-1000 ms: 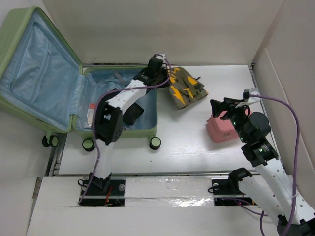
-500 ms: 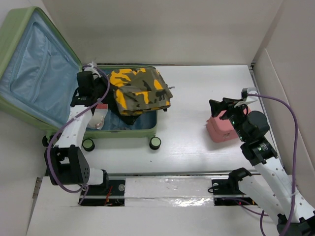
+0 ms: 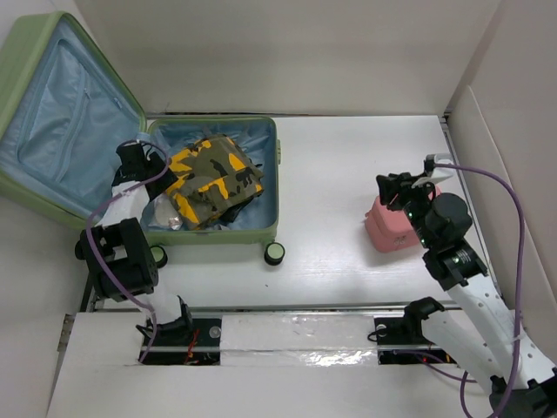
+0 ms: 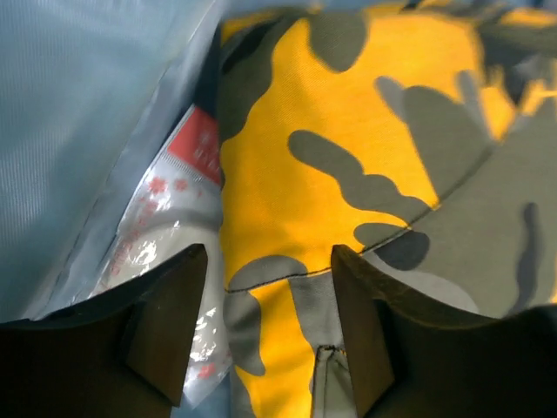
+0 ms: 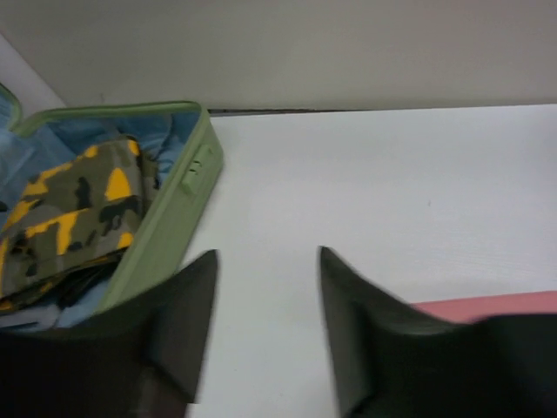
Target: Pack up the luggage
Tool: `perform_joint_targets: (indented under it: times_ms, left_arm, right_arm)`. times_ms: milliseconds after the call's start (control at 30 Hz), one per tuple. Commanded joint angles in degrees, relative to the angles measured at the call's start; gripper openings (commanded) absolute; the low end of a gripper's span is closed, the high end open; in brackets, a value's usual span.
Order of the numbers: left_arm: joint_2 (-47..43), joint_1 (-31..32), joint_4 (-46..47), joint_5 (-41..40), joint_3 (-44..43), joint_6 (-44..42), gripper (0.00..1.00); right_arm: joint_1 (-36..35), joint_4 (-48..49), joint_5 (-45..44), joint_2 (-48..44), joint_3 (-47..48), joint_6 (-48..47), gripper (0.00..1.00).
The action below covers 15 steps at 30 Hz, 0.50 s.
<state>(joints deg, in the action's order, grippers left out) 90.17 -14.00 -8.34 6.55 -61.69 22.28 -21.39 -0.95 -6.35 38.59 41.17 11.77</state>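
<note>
The suitcase (image 3: 218, 237) lay open at the far left of the table (image 3: 348, 165). Its base sat on the tabletop and its lid leaned back beyond the table's left edge, where the overhead view cut off its outer side. A folded camouflage cloth (image 3: 213, 178) filled the middle of the base, leaving strips of blue lining free along the far and right walls. A plastic packet (image 3: 161, 212) was squeezed between the cloth and the left wall. The left gripper (image 4: 270, 254) hung over the cloth's left edge with its fingers spread and nothing between them. Whether the tips touched the fabric could not be told. Something dark showed under the cloth's near right corner, too hidden to name. A wide stretch of bare table separated the suitcase from a pink box (image 3: 392, 228) near the right side panel (image 3: 513, 131). The right gripper (image 5: 267, 255) hovered above that box, fingers apart and empty, with only white tabletop showing in the gap. It covered much of the box from above, and the wrist view caught just a pink strip.
</note>
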Motion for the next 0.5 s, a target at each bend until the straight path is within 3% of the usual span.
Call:
perform_joint_targets:
  times_ms: [0, 33, 167, 200, 233, 333, 400, 467]
  left_arm:
    - [-5.08, 0.20, 0.68, -0.40, -2.12, -1.11, 0.57]
    - [-8.57, 0.20, 2.78, 0.91, -1.86, 0.81, 0.57]
    - [-16.59, 5.28, 6.13, -0.30, -3.08, 2.67, 0.57]
    - [-17.74, 6.95, 6.92, -0.22, -3.61, 2.85, 0.55]
    - [-19.66, 11.23, 7.89, 0.30, -3.79, 2.94, 0.54]
    - [-22.48, 20.98, 9.55, 1.53, -3.70, 3.73, 0.40]
    - [-23.98, 25.40, 9.83, 1.89, -2.39, 3.65, 0.30]
    - [-26.70, 28.57, 10.18, 4.08, -0.89, 3.64, 0.29]
  right_arm:
    - [0.29, 1.13, -7.43, 1.49, 0.14, 0.71, 0.33]
    - [0.29, -0.87, -9.10, 2.01, 0.32, 1.41, 0.02]
    - [2.13, -4.06, -16.05, 4.12, 0.85, 3.78, 0.00]
    - [2.75, -4.41, -18.67, 4.30, 0.58, 4.40, 0.07]
    - [3.54, -5.19, -19.92, 4.30, -0.03, 5.36, 0.31]
    - [7.23, -6.34, -22.65, 3.86, -1.43, 7.65, 0.66]
    - [10.47, -6.43, -21.44, 4.21, -2.23, 8.27, 0.68]
    - [12.50, -6.00, -19.24, 6.58, -3.02, 8.53, 0.68]
